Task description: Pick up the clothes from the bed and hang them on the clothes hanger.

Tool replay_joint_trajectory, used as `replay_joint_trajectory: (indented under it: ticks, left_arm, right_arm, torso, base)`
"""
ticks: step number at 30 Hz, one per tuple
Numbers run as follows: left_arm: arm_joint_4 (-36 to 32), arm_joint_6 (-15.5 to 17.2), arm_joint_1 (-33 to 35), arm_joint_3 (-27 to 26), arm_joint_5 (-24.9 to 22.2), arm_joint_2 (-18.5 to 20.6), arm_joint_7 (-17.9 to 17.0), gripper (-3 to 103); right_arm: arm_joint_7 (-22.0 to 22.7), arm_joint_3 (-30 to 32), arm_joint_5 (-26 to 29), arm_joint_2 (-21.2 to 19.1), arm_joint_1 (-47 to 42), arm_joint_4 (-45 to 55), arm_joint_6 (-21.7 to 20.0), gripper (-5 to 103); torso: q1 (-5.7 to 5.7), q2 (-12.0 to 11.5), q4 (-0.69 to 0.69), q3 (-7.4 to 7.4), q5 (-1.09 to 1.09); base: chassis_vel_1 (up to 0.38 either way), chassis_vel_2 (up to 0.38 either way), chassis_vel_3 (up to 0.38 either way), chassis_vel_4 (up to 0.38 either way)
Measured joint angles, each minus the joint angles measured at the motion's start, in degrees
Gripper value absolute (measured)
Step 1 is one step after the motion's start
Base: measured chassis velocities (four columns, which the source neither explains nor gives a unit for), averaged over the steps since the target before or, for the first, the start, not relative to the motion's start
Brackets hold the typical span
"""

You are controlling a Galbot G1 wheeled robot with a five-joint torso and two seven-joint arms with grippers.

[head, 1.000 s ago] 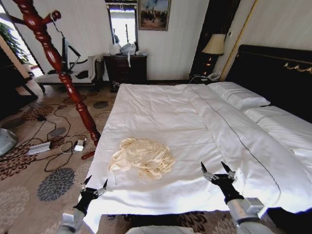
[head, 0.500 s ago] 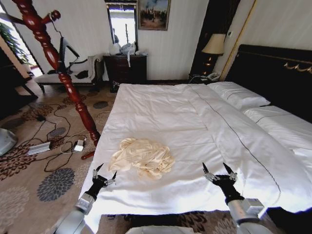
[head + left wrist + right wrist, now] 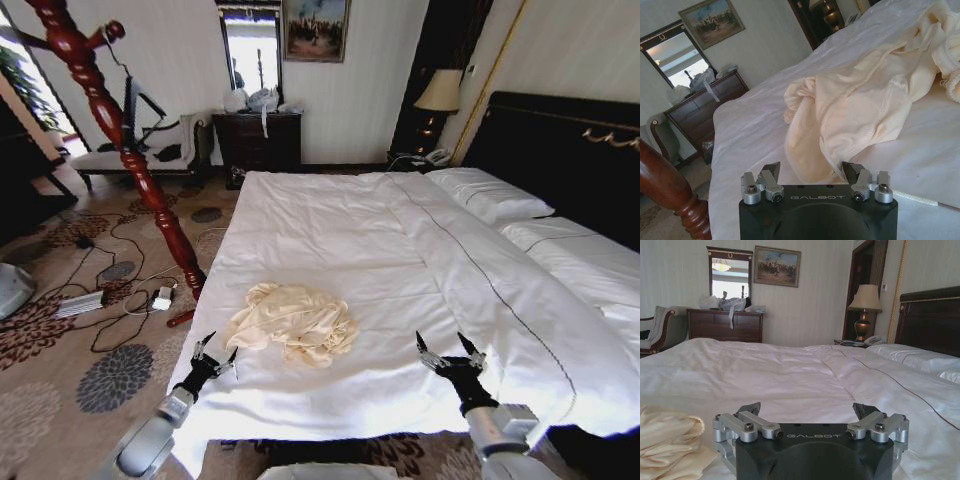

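The clothes (image 3: 295, 322), a crumpled cream shirt, lie on the white bed (image 3: 340, 220) close to its near left corner. My left gripper (image 3: 222, 345) is open and hovers over the bed's left edge, just short of the shirt's nearest fold. In the left wrist view the clothes (image 3: 865, 110) lie right ahead of the open left gripper (image 3: 810, 167). My right gripper (image 3: 440, 340) is open above the duvet, well to the right of the shirt. The right wrist view shows the right gripper (image 3: 806, 407) and the clothes (image 3: 665, 440) off to one side. A thin black clothes hanger (image 3: 140, 108) hangs on the coat stand.
A dark-red wooden coat stand (image 3: 120, 130) leans up from the floor left of the bed. Cables and a power strip (image 3: 80, 303) lie on the patterned carpet. Pillows (image 3: 495, 195) and a black headboard (image 3: 560, 150) are on the right; a dresser (image 3: 258, 140) stands at the far wall.
My left gripper has moved forward and to the right, up to the bed's edge near the shirt. The right gripper and the shirt have stayed put.
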Motion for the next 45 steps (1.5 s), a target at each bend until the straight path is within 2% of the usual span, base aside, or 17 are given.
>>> replay_joint_trajectory:
  ticks: [1, 2, 4, 8, 10, 13, 17, 19, 21, 30, 31, 33, 34, 37, 40, 41, 45]
  left_arm:
    - [0.43, 0.01, -0.61, 0.39, 0.05, 0.02, -0.11, 71]
    - [1.01, 0.11, -1.54, 1.04, 0.14, 0.18, -0.22, 60]
    - [1.26, 0.17, -2.01, 1.39, 0.27, 0.36, -0.23, 60]
    - [1.77, 0.29, -2.25, 2.07, 0.6, 0.88, -0.02, 39]
    - [2.02, 0.27, -2.09, 2.11, 0.77, 0.86, 0.05, 39]
    - [2.54, 0.11, -1.97, 2.11, 1.04, 0.5, 0.07, 23]
    - [2.46, 0.09, -2.0, 2.1, 1.06, 0.32, 0.01, 7]
    - [2.37, 0.09, -2.02, 2.09, 1.06, 0.31, -0.02, 7]
    - [2.04, 0.09, -2.02, 2.08, 1.06, 0.32, -0.05, 2]
    - [-2.26, 0.97, -1.22, 0.78, -0.96, 1.05, -0.22, 2]
    - [-4.84, 2.18, -0.66, -0.6, -3.31, 1.64, -0.3, 2]
    - [-8.41, 3.83, 0.15, -3.99, -7.55, 2.73, -0.76, 2]
    - [-8.41, 3.83, 0.15, -3.99, -7.55, 2.73, -0.76, 2]
    - [-12.38, 6.18, 2.09, -11.06, -15.05, 4.15, -1.66, 2]
    - [-13.59, 6.7, 3.3, -14.36, -18.16, 4.38, -2.23, 2]
    - [-14.41, 7.15, 5.2, -17.81, -21.09, 4.1, -2.66, 2]
    - [-14.52, 6.9, 9.35, -21.87, -23.16, 2.17, -2.79, 2]
  right_arm:
    - [0.07, 0.19, 0.28, 0.0, 0.08, 0.03, 0.0, 100]
    - [0.16, 0.34, 0.57, -0.02, 0.21, 0.08, 0.0, 100]
    - [0.19, 0.34, 0.65, -0.03, 0.24, 0.1, -0.02, 100]
    - [0.29, -0.05, 0.55, 0.16, 0.23, 0.22, -0.04, 100]
    - [0.29, -0.19, 0.5, 0.24, 0.21, 0.23, -0.05, 100]
    - [0.31, -0.32, 0.46, 0.26, 0.19, 0.23, -0.06, 100]
    - [0.34, -0.35, 0.44, 0.15, 0.17, 0.23, -0.09, 100]
    - [0.35, -0.37, 0.44, 0.15, 0.16, 0.23, -0.09, 100]
    - [0.36, -0.47, 0.39, 0.15, 0.12, 0.23, -0.1, 100]
    - [0.36, -1.3, -0.57, 0.16, -0.19, -0.07, -0.1, 100]
    - [0.37, -1.46, -0.7, -0.01, -0.26, -0.15, -0.09, 100]
    - [0.38, -1.74, -0.76, -0.29, -0.29, -0.3, -0.08, 100]
    - [0.38, -1.74, -0.76, -0.29, -0.29, -0.3, -0.08, 100]
    - [0.42, -2.04, -0.77, -0.69, -0.21, -0.65, -0.03, 100]
    - [0.44, -2.32, -0.8, -0.9, -0.13, -0.89, -0.02, 100]
    - [0.48, -2.7, -0.96, -1.16, -0.02, -1.12, -0.02, 100]
    - [0.63, -3.5, -1.47, -1.87, 0.23, -1.71, -0.03, 100]
  torso:
    - [0.0, 0.0, 0.0, 0.0, 0.0]
    - [0.0, 0.0, 0.0, 0.0, 0.0]
    - [0.0, 0.0, 0.0, 0.0, 0.0]
    - [0.0, 0.0, 0.0, 0.0, 0.01]
    - [0.0, 0.0, 0.01, 0.0, 0.0]
    - [0.0, 0.0, 0.01, 0.0, 0.0]
    - [0.0, 0.0, 0.0, 0.0, 0.0]
    - [0.0, 0.0, 0.0, 0.0, 0.0]
    - [0.0, 0.0, 0.0, 0.0, 0.0]
    - [0.0, 0.0, 0.0, 0.0, 0.01]
    - [0.0, 0.0, 0.01, 0.0, -0.03]
    - [0.0, 0.0, -0.01, -0.01, 0.03]
    - [0.0, 0.0, -0.01, -0.01, 0.03]
    - [0.0, 0.0, 0.0, -0.01, 0.02]
    - [0.0, 0.0, -0.01, -0.01, 0.01]
    - [0.0, 0.0, -0.01, -0.01, 0.01]
    - [0.0, 0.0, 0.01, -0.01, 0.0]
  base:
    - [0.0, 0.0, 0.0, 0.0]
    - [0.0, 0.0, 0.0, 0.0]
    - [0.0, 0.0, 0.0, 0.0]
    - [0.0, 0.0, 0.0, 0.0]
    - [0.0, 0.0, 0.0, 0.0]
    - [0.0, 0.0, 0.0, 0.0]
    - [0.0, 0.0, 0.0, 0.0]
    - [0.0, 0.0, 0.0, 0.0]
    - [0.0, 0.0, 0.0, 0.0]
    - [0.0, 0.0, 0.0, 0.0]
    - [0.0, 0.0, 0.0, 0.0]
    - [0.0, 0.0, 0.0, 0.0]
    - [0.0, 0.0, 0.0, 0.0]
    - [0.0, 0.0, 0.0, 0.0]
    - [0.0, 0.0, 0.0, 0.0]
    - [0.0, 0.0, 0.0, 0.0]
    - [0.0, 0.0, 0.0, 0.0]
